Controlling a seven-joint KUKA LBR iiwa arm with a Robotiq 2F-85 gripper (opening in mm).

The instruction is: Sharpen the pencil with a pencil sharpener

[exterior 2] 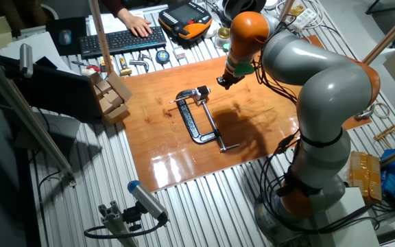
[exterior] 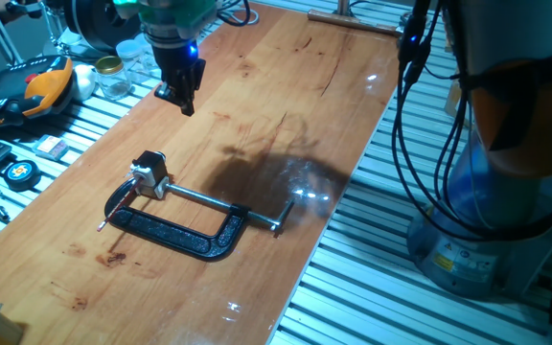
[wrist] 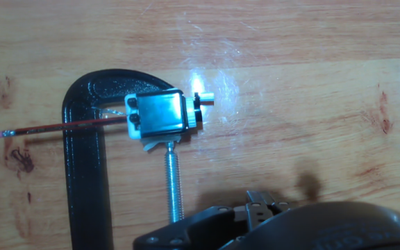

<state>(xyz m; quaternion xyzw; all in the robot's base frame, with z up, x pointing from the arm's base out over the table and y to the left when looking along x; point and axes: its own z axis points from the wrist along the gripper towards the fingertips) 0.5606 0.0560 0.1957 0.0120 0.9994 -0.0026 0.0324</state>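
Pencil (wrist: 61, 126): one, thin and dark with a pale reddish tip at far left in the hand view, raised above the wooden table (wrist: 311, 83). Its other end meets the pencil sharpener (wrist: 160, 115), one small block, held between the frame and screw of one black C-clamp (wrist: 85, 167). Pencil crosses over the clamp's frame. One silver screw rod (wrist: 174, 187) runs from the sharpener toward the lower edge of that view.

In one fixed view, left to right: pencil (exterior: 113, 216), clamp (exterior: 175, 233), sharpener (exterior: 149, 174), rod ending in one crossbar handle. Pincer (exterior: 182, 96) hangs above the table, apart from all of these; sharpener and pencil lie below it and nearer the camera, well clear of the fingertips. Nothing between the fingers in that view. The fingers stand together.

In the other fixed view, left to right: one keyboard (exterior 2: 118, 40), pencil (exterior 2: 177, 101), clamp (exterior 2: 196, 123), sharpener (exterior 2: 202, 94), then pincer (exterior 2: 223, 81) just to the right of the sharpener and raised off the wood.
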